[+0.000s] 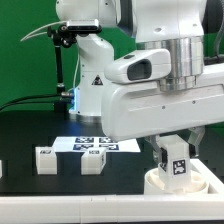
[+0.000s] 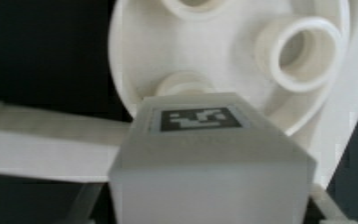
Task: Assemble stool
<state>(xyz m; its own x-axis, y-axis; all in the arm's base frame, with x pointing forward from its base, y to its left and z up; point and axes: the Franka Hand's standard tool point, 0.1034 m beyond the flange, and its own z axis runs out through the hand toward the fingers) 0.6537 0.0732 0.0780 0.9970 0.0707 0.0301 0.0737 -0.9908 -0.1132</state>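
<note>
Exterior view only: two loose legs (image 1: pixel 46 158) near the marker board (image 1: pixel 95 143).
Wrist view only: the seat (image 2: pixel 211 45) shows round sockets (image 2: pixel 309 50).
Pose: held leg (image 1: pixel 177 168) upright, long axis vertical, over the seat, exterior view's right.
Grip: gripper (image 1: pixel 177 160) clamped on held leg.

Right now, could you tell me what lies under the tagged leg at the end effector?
The white seat disc lies under the leg, with round holes showing beside it. Whether the leg's foot touches the disc is hidden.
</note>
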